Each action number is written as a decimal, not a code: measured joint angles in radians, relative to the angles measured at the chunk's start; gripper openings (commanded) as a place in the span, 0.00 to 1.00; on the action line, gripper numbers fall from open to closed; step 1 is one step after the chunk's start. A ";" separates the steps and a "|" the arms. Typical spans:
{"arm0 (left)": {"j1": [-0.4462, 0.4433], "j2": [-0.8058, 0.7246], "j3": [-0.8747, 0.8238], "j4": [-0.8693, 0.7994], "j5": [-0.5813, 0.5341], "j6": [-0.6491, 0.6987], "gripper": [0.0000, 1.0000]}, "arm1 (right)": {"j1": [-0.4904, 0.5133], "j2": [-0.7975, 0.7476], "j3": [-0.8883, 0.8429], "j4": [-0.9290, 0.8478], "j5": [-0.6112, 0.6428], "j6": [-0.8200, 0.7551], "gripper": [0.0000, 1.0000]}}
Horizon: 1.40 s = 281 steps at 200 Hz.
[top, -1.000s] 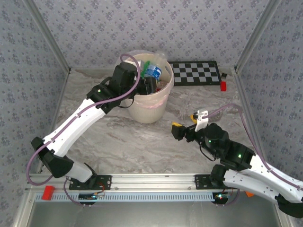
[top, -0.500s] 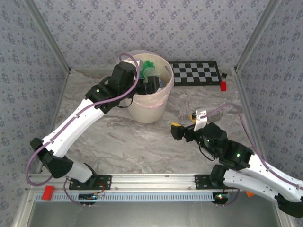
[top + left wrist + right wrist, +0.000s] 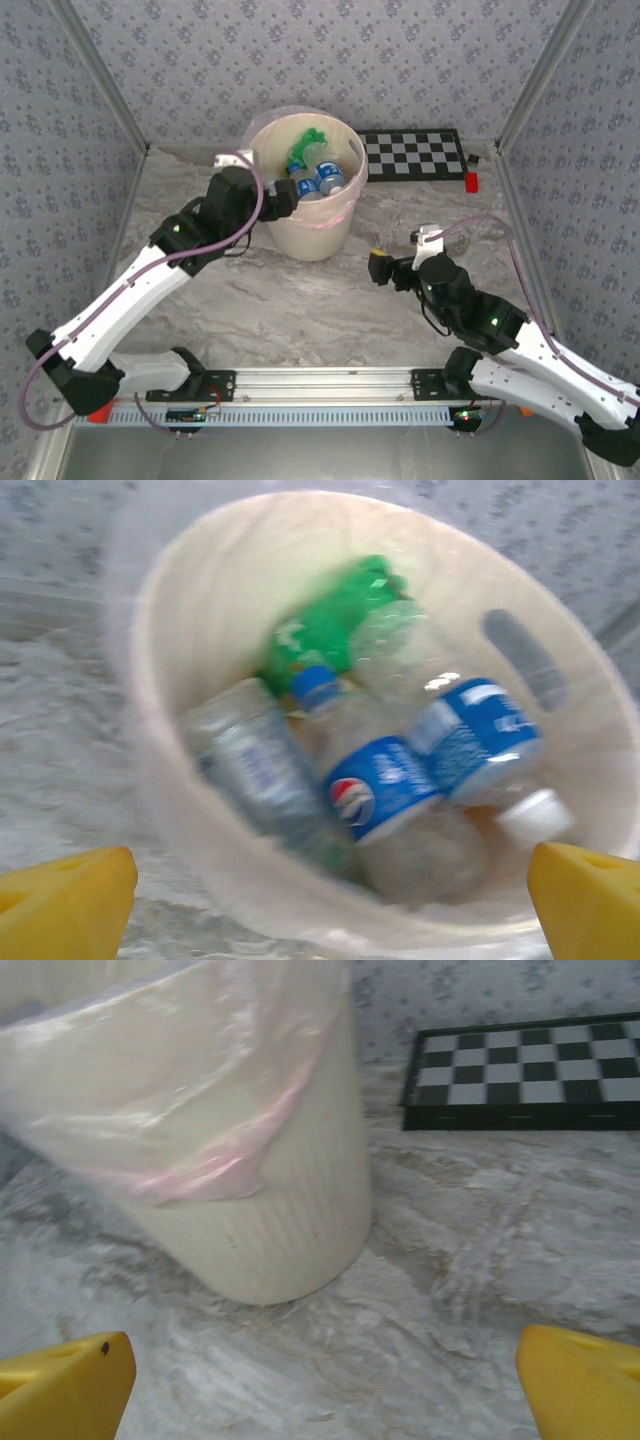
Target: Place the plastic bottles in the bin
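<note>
Okay: left pincer [image 3: 325, 905] is wide open, with nothing between its yellow fingertips [image 3: 60, 905], sitting just outside the near rim of the bin [image 3: 200, 600]. The plastic bottles [image 3: 385, 790] are piled inside the bin, straight ahead of and below that pincer: two clear with blue labels, one clear with a pale label, and a green bottle [image 3: 330, 625] at the back. Right pincer [image 3: 320, 1380] is also open and empty, well above the desk [image 3: 480, 1260]. The bin is ahead to its left, not touching it; checkerboard [image 3: 530, 1070] ahead-right.
</note>
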 measured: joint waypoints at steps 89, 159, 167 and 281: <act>0.160 -0.256 -0.634 0.024 -0.179 -0.214 1.00 | -0.380 0.061 -0.183 0.109 0.113 -0.011 1.00; 0.235 -0.228 -0.664 0.017 -0.274 -0.203 1.00 | -0.555 0.227 -0.253 0.352 0.169 -0.142 1.00; 0.261 -0.219 -0.658 0.015 -0.290 -0.187 1.00 | -0.563 0.238 -0.262 0.367 0.164 -0.155 1.00; 0.674 -0.029 -0.848 0.528 -0.241 0.266 1.00 | -0.599 0.515 -0.373 0.747 0.224 -0.358 1.00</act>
